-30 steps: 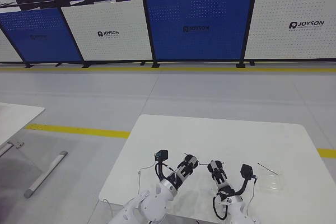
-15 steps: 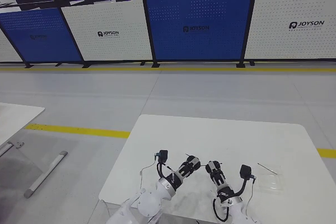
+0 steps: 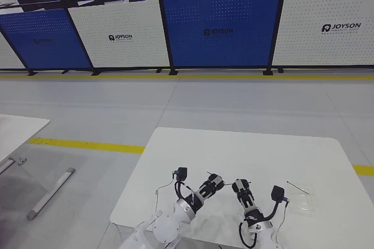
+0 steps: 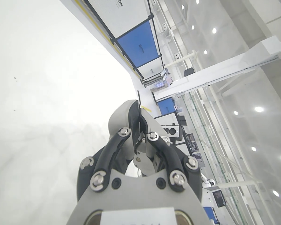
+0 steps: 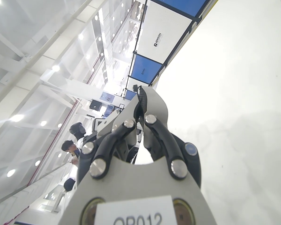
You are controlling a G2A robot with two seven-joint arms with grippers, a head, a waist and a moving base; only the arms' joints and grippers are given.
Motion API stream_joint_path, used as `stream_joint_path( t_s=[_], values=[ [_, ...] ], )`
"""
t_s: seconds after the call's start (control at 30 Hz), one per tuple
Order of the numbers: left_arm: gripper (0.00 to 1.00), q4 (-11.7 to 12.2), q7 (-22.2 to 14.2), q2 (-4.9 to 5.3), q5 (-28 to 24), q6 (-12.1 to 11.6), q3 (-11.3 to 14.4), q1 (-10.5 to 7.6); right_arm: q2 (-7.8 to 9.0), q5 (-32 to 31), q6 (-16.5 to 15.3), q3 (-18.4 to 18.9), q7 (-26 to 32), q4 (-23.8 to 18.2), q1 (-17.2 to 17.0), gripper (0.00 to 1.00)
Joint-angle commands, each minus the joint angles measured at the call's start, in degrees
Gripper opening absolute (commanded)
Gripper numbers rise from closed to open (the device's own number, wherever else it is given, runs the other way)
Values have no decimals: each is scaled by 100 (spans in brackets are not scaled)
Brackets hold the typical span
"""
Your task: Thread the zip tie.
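My left gripper point(image 4: 139, 107) is shut on a thin black zip tie point(image 4: 138, 95), whose tail sticks out past the fingertips. My right gripper point(image 5: 140, 92) is shut too, and a small black end of a zip tie point(image 5: 135, 87) pokes out at its tips. From the top, both hover over the near part of the white table point(image 3: 249, 149): the left gripper point(image 3: 215, 180) and the right gripper point(image 3: 239, 185) face each other a short gap apart. I cannot tell whether the two black ends touch.
A clear plastic bag point(image 3: 301, 205) lies on the table's right side, with a spare thin zip tie point(image 3: 297, 187) just beyond it. A second white table point(image 3: 12, 131) stands off to the left. Pegboard panels line the far wall.
Both grippers stay shut. The right gripper edged toward the left one, then back out again. The left gripper barely shifted.
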Motion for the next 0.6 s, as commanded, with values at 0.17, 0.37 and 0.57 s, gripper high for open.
stream_joint_path(
  t_s=[0.17,0.37,0.57],
  values=[
    [14,29,131,-15,67,38,14,-3,-14,-47,-1,39,-102,-50,-55,0],
    [36,26,181,-23,80,43,5,12,-39,-61,75,19,-166,-87,-69,0],
    [35,40,192,-26,199,77,28,41,-65,-100,114,-9,-222,-91,-74,0]
  ],
)
